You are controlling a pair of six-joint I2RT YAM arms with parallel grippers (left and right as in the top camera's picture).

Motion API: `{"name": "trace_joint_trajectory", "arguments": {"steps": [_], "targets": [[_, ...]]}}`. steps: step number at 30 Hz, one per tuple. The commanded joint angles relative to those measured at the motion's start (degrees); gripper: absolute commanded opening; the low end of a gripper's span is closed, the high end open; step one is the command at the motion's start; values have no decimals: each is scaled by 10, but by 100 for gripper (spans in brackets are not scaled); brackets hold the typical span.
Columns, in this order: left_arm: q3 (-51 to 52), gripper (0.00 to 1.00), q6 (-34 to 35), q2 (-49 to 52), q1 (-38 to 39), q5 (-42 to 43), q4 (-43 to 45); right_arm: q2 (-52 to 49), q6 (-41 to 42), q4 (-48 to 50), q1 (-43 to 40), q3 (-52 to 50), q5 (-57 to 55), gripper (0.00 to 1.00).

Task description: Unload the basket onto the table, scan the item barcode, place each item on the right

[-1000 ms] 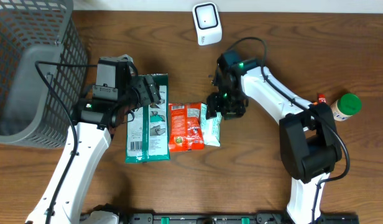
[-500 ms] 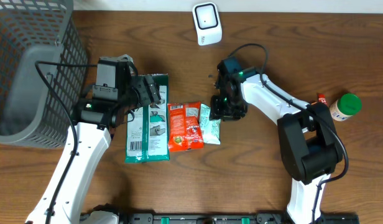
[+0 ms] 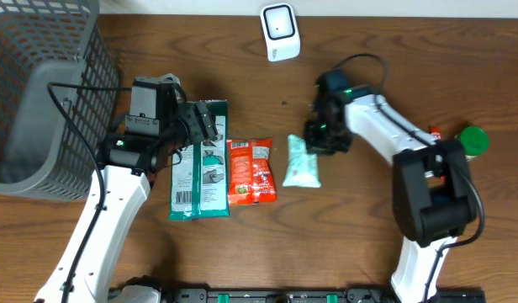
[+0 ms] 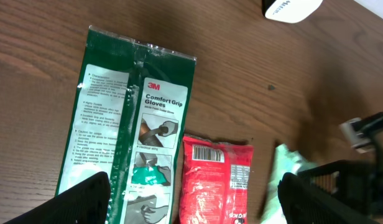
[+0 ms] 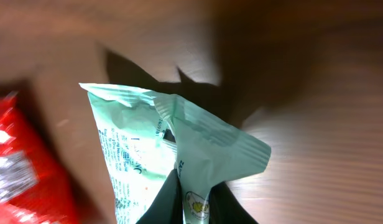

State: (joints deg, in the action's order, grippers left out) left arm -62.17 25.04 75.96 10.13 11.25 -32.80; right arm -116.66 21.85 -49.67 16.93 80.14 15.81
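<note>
Overhead: my left fingers (image 3: 207, 124) hang apart, nothing in them, over the top end of the green 3M glove pack (image 3: 198, 172), which lies flat on the wood table (image 3: 351, 244). Just beside it is a red snack pack (image 3: 251, 172); its left edge touches or slightly overlaps the glove pack. My right fingers (image 3: 319, 140) sit right of centre, clamped on the upper right edge of the mint-green pouch (image 3: 301, 162). The pouch is clear of the red pack w/ a strip of bare wood between, and well below the white scanner (image 3: 280, 32) at the far edge. Grey wire basket (image 3: 40, 93) at far left, green-capped bottle (image 3: 471, 141) at far right behind my right arm. Left wrist: both left fingers (image 4: 86, 200) show as dark tips at the bottom corners, wide apart, touching nothing. Glove pack (image 4: 135, 118) runs down the left, "Comfort Grip Gloves" readable. Red pack (image 4: 216, 183) has a barcode printed at its top end. Mint pouch (image 4: 285, 169) shows partly, next to my dark right arm; a corner of the scanner (image 4: 291, 7) peeks in at top. Right wrist: right fingers (image 5: 163, 208) closed together on the body of the pouch (image 5: 138, 155), which fans out away from them; can't tell if it is off the table. Red pack (image 5: 20, 174) blurred at left. Small print visible on the pouch, no barcode on this face.
</note>
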Motion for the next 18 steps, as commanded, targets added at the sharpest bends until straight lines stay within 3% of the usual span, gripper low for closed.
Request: {"name": "trace_joint_trajectory", "arguments": {"steps": [1, 3, 8, 13, 17, 18], "targets": [[-3, 86, -10, 1, -2, -2, 0, 29, -32, -1, -46, -7, -42, 11], [-3, 86, -10, 1, -2, -2, 0, 35, -46, -1, -58, -7, -23, 17], [-3, 87, -10, 1, -2, -2, 0, 61, -89, -7, -75, -4, 18, 49], [-3, 87, -10, 1, -2, -2, 0, 125, -93, -30, -93, -2, 16, 65], [-3, 86, -10, 1, -2, -2, 0, 165, -96, -67, -104, -2, 16, 99], [-3, 86, -10, 1, -2, -2, 0, 169, -98, -73, -106, -2, 16, 99]]}}
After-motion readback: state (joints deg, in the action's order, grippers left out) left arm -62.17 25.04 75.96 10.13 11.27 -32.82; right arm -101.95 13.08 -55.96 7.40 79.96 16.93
